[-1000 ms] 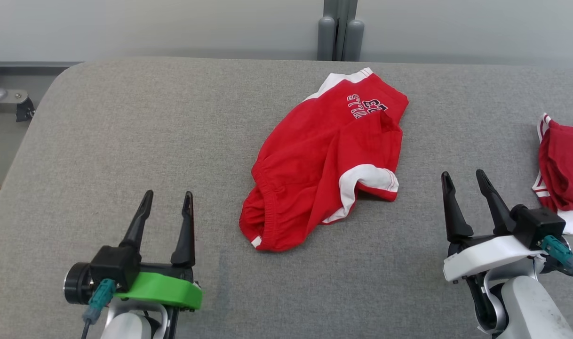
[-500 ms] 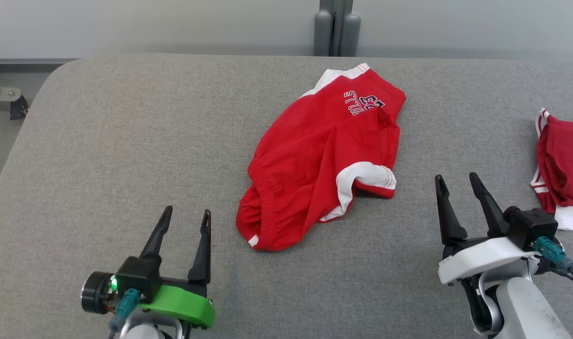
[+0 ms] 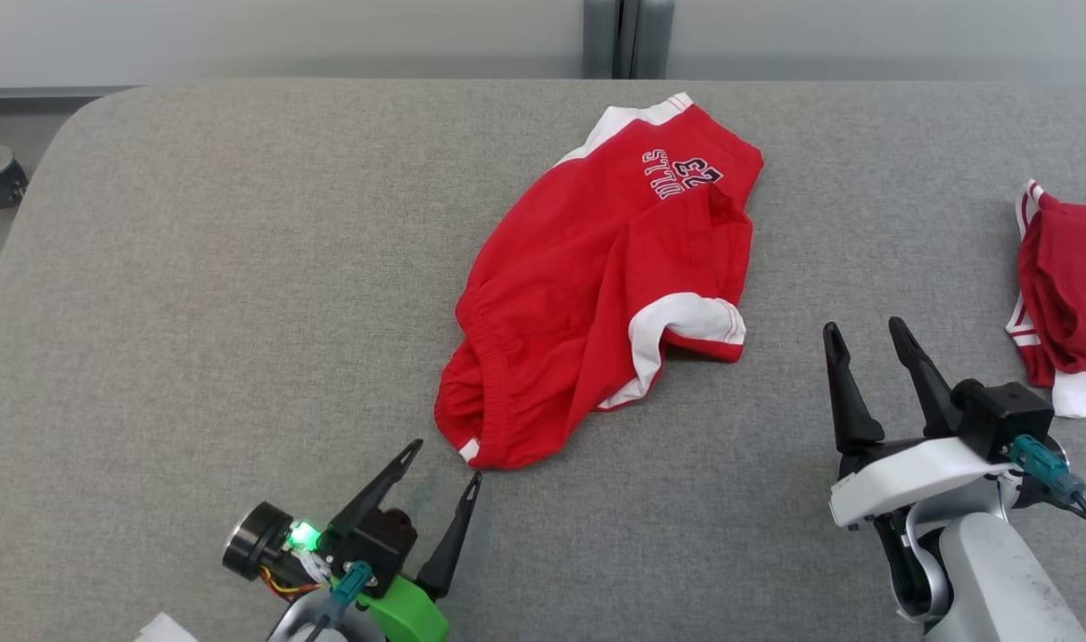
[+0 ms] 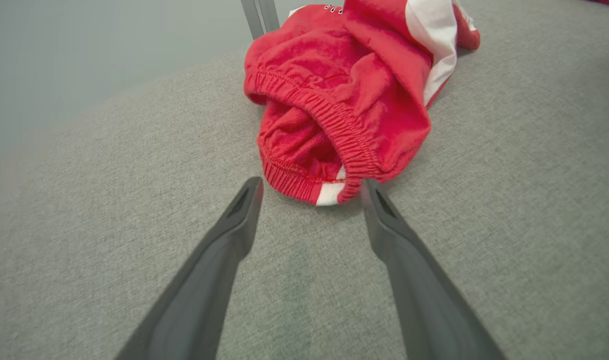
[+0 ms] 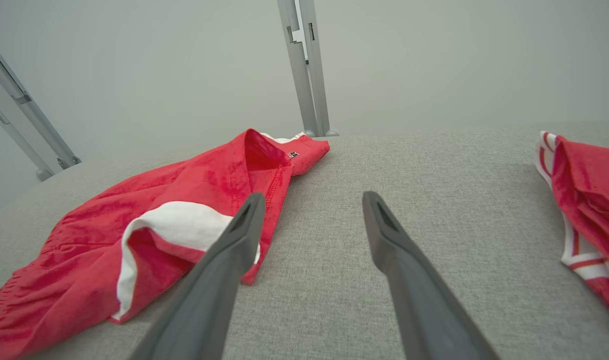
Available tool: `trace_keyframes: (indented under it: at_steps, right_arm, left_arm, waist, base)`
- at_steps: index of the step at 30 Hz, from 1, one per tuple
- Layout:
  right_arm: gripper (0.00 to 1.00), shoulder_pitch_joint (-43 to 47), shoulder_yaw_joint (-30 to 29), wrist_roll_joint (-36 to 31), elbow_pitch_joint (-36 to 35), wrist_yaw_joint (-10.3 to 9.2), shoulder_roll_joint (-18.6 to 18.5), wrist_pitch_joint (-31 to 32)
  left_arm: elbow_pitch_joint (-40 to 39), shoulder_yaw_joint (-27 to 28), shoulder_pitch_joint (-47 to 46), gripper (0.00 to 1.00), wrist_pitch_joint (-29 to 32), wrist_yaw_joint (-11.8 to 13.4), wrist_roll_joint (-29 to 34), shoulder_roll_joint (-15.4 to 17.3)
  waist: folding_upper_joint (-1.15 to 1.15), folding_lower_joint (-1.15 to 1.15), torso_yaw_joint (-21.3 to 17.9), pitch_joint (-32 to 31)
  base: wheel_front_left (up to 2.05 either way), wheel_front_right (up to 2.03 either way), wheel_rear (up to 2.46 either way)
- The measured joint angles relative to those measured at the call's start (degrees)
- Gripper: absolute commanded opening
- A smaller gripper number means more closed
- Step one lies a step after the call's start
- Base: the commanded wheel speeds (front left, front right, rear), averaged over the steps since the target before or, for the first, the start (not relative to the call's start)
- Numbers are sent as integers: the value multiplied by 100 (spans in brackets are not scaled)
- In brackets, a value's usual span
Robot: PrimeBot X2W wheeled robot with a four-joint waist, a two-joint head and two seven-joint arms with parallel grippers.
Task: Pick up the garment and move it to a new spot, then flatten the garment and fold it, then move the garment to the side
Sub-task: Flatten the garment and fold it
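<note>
Lying crumpled near the middle of the grey fabric-covered surface [image 3: 195, 267], the red shorts [image 3: 579, 294] run on a diagonal, leg ends toward the far edge, elastic waistband [image 4: 334, 130] toward the robot. White trim on both leg hems; dark lettering and a number printed near the far hem, upside down from the head view. One white-cuffed leg is folded over on the right side, with a raised fold above it. Waistband gapes open, gathered, with a small white patch at its nearest corner. Left gripper [image 3: 446, 460] sits low over the surface just short of that corner, angled toward it; jaws spread wide, nothing between them but bare fabric. In the left wrist view the white patch lies between and just beyond the two fingertips; contact with the right-hand tip cannot be told. Green light lit on the left wrist. Right gripper [image 3: 862, 326] stands off to the right of the shorts, apart from the cloth, jaws spread and empty, fingers pointing toward the far edge. Second red garment [image 3: 1069, 303], white-striped, bunched at the right edge of the surface, well apart from the shorts. Grey posts [image 3: 628, 36] rise behind the far edge, before a pale wall [image 3: 284, 36].
</note>
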Motion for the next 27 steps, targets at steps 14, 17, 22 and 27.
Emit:
trace_keyframes:
  at_steps: [14, 17, 22, 27]
  right_arm:
    - [100, -139, 37, -52, -20, 0, 1, 0]
    - [100, -150, 40, -52, -75, 0, 7, 0]
    - [100, -154, 59, -52, -81, 0, 3, 0]
    - [100, -296, 297, -53, 78, 0, -70, 96]
  left_arm:
    - [917, -556, -779, 100, 0, -5, -63, -52]
    - [935, -553, -842, 100, 0, -4, -85, -52]
    - [999, -604, -877, 42, 0, -5, -182, -52]
    - [933, -697, -940, 0, 0, -5, -506, -118]
  waist:
    - [0, 0, -158, 278]
    - [0, 0, -182, 315]
    - [0, 0, -187, 355]
    - [0, 0, -132, 386]
  base:
    - [0, 0, 0]
    - [0, 0, 0]
    - [0, 0, 0]
    - [0, 0, 0]
